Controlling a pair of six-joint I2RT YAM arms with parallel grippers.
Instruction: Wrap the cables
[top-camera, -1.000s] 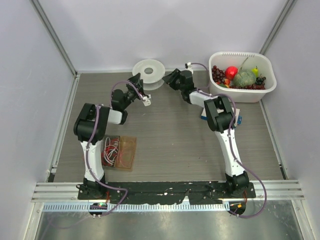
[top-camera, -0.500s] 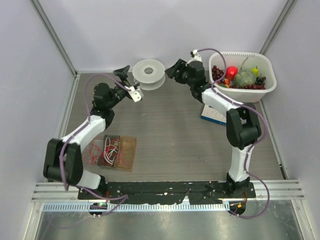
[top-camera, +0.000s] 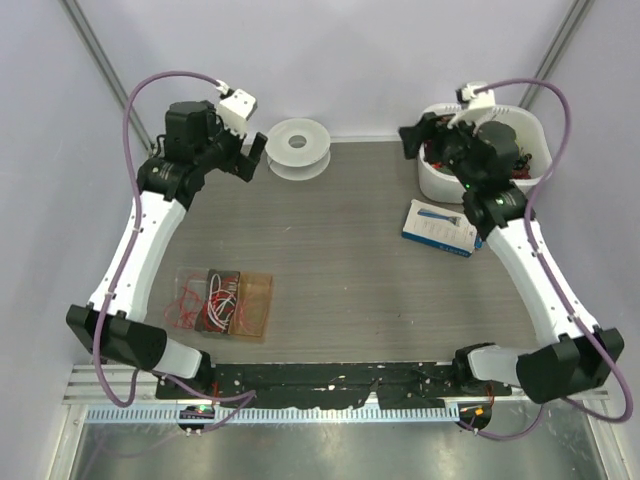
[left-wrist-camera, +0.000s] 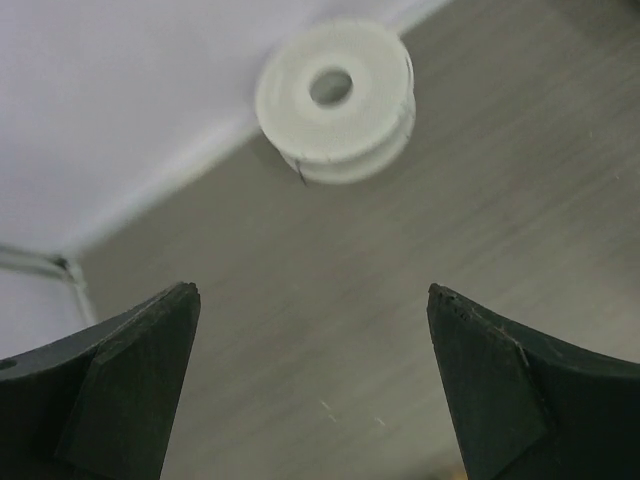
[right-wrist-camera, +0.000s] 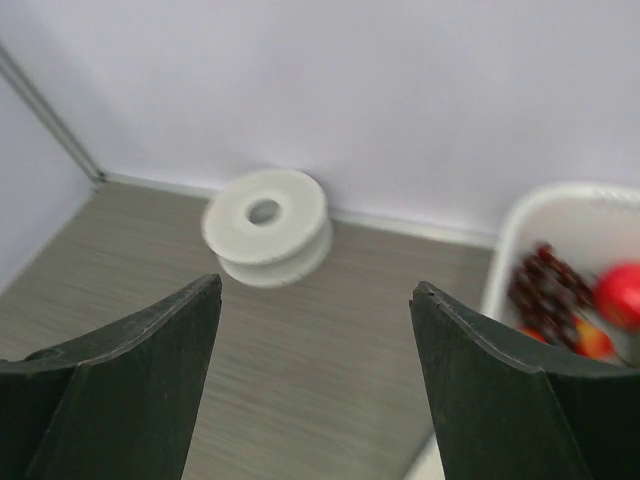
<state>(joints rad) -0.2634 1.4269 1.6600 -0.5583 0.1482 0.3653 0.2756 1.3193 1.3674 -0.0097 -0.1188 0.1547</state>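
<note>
- White spool (top-camera: 297, 148) lies flat at the far edge of the table (top-camera: 340, 260), close to the back wall, hole up, axis upright.
- Of the wire (left-wrist-camera: 300, 176), only a short dark end shows at the spool's rim. The rest is too thin to trace.
- Left gripper (top-camera: 250, 160): jaws spread wide, nothing held. It is high above the table, to the spool's left, the nearer of the two.
- Right gripper (top-camera: 412, 140): also wide apart and empty, well off to the spool's right, by the white basket (top-camera: 440, 186).
- Both arms are drawing back, up and away from the spool.
</note>
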